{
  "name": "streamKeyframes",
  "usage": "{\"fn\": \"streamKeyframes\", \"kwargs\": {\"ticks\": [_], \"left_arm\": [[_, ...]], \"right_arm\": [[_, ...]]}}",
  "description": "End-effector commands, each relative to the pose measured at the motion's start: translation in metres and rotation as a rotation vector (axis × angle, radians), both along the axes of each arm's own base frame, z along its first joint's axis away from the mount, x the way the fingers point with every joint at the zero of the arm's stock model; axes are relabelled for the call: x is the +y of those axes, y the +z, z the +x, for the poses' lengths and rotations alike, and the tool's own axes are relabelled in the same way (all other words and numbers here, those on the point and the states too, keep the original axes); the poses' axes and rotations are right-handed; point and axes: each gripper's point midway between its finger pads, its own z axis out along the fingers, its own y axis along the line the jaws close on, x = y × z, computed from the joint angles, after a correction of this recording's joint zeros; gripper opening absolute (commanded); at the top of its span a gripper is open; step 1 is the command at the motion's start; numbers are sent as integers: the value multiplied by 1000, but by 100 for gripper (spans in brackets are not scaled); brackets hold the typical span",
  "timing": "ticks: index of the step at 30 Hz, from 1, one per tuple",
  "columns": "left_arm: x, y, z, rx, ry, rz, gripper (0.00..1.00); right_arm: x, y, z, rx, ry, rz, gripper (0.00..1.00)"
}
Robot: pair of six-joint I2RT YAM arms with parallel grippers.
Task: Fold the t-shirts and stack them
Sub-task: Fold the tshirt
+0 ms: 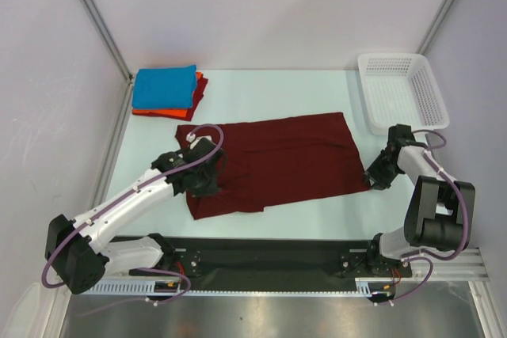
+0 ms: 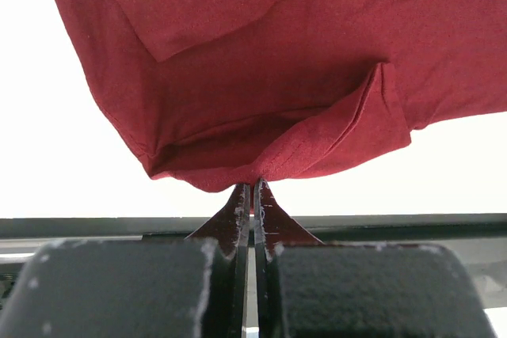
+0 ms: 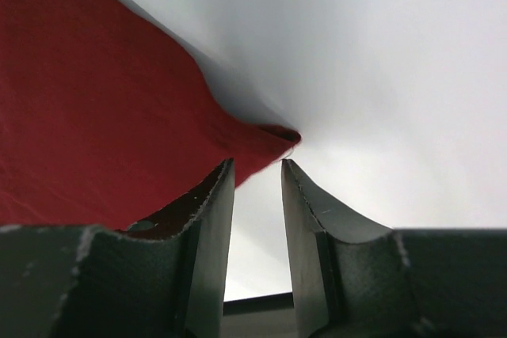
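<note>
The dark maroon t-shirt point(image 1: 277, 160) lies spread across the middle of the table. My left gripper point(image 1: 202, 182) is shut on its near left edge; in the left wrist view the closed jaws point(image 2: 253, 187) pinch a bunched fold of the maroon cloth point(image 2: 261, 85). My right gripper point(image 1: 375, 177) is open at the shirt's near right corner; in the right wrist view the cloth corner point(image 3: 269, 138) sits just beyond the fingertips point(image 3: 257, 165), not gripped. The bright blue t-shirt point(image 1: 165, 86) lies folded on the orange-red t-shirt point(image 1: 170, 112) at the back left.
A white plastic mesh basket point(image 1: 402, 89) stands at the back right, close behind my right arm. A black rail point(image 1: 261, 255) runs along the table's near edge between the arm bases. Grey walls enclose the table at the back and both sides.
</note>
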Motion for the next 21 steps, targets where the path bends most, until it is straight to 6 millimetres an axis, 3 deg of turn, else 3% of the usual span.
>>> {"fn": "streamKeyframes", "kwargs": {"ticks": [1, 8, 21], "left_arm": [[0, 4, 3, -21, -22, -18, 0], [-1, 4, 8, -23, -38, -19, 0], [0, 9, 12, -31, -58, -15, 0]], "right_arm": [[-7, 11, -7, -16, -55, -33, 36], [-13, 11, -8, -29, -78, -39, 36], [-15, -13, -6, 4, -79, -39, 36]]}}
